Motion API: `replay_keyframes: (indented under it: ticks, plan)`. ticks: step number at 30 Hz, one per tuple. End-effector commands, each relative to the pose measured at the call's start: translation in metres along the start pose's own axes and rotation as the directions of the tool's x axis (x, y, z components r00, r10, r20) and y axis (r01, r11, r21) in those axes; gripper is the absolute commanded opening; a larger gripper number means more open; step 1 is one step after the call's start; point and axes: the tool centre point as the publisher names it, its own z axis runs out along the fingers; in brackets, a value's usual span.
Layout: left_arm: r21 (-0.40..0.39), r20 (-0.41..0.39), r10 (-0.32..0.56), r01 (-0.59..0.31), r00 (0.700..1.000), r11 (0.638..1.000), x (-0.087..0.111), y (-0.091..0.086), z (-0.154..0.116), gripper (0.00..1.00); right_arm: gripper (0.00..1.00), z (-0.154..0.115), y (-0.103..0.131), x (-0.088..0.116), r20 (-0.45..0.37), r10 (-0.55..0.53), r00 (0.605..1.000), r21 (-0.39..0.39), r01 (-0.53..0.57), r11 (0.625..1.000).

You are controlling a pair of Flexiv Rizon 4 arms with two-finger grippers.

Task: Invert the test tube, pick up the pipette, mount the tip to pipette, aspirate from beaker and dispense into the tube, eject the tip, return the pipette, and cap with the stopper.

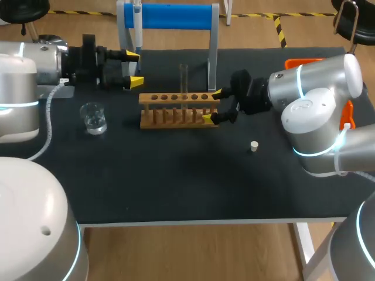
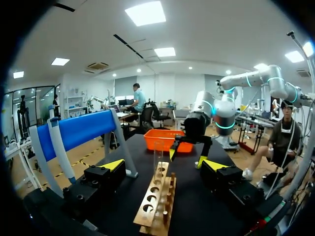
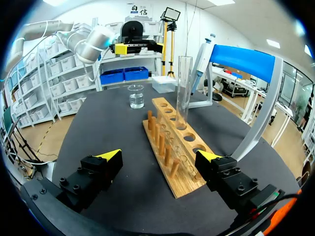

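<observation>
A clear test tube (image 1: 183,79) stands upright in a wooden rack (image 1: 179,110) at mid-table. My left gripper (image 1: 133,69) hangs open beyond the rack's left end, holding nothing. In the left wrist view the tube (image 2: 157,155) and rack (image 2: 157,199) lie ahead of its spread fingers (image 2: 114,164). My right gripper (image 1: 212,106) is open at the rack's right end. In the right wrist view the rack's near end (image 3: 174,142) lies between its fingers, with a gap on one side. The tube (image 3: 183,88) rises further along. A glass beaker (image 1: 93,117) sits left. The white stopper (image 1: 254,146) lies right of the rack. The pipette (image 1: 136,17) hangs on the blue stand.
The blue pipette stand (image 1: 176,16) rises behind the rack, its legs close to the tube. An orange tray (image 1: 304,61) sits at the back right corner behind my right arm. Bare black tabletop (image 1: 176,175) stretches in front of the rack.
</observation>
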Motion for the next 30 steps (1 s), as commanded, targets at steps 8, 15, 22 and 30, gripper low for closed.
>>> replay_keyframes:
  ticks: [8,15,22,30]
  plan:
    - [-0.003,0.003,-0.001,0.001,1.000,1.000,0.001,-0.001,0.001,1.00,1.00,0.000,0.000,0.000,0.000,0.000,1.000,0.002,0.000,1.000]
    - [-0.028,0.127,-0.028,0.032,0.992,0.999,-0.024,0.016,-0.038,1.00,1.00,0.000,0.000,0.000,0.000,0.000,1.000,0.002,0.000,1.000]
    - [-0.103,0.343,-0.085,0.127,0.935,0.986,-0.068,0.051,-0.116,1.00,1.00,0.000,0.000,0.000,0.000,0.000,1.000,0.002,0.000,1.000]
    - [-0.143,0.636,-0.135,0.288,0.759,0.947,-0.115,0.097,-0.190,1.00,1.00,0.000,0.000,0.000,0.000,0.000,1.000,0.002,0.000,1.000]
